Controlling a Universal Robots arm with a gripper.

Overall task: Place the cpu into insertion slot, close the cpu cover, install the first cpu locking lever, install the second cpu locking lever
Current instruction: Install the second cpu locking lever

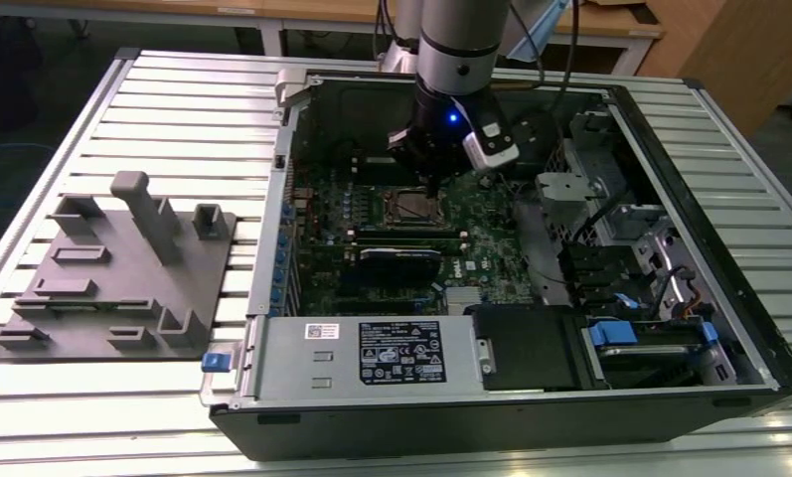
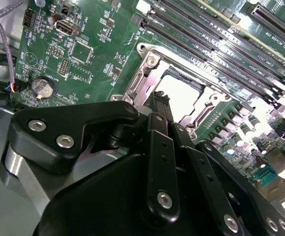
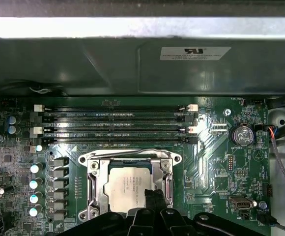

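The cpu (image 3: pixel 125 186) lies in the socket on the green motherboard, its dull silver top showing through the window of the cpu cover (image 3: pixel 94 181), which lies flat over it. A thin wire lever bar (image 3: pixel 128 153) runs along one edge of the socket. My gripper (image 3: pixel 153 197) is shut, its black fingertips pressed together and down at the socket's edge, over the cover's side rail beside the cpu. In the second wrist view the gripper (image 2: pixel 162 104) hides part of the cpu (image 2: pixel 182 91) and the cover (image 2: pixel 143 73). In the exterior view the gripper (image 1: pixel 431 185) hangs just above the socket (image 1: pixel 409 207).
The open computer case (image 1: pixel 713 328) stands on a slatted table. Memory slots (image 3: pixel 115 125) lie beside the socket, with capacitors (image 3: pixel 34 184) on another side. The power supply box (image 1: pixel 369 353) sits at the case's near side. A grey fixture plate (image 1: pixel 117 268) lies at the exterior view's left.
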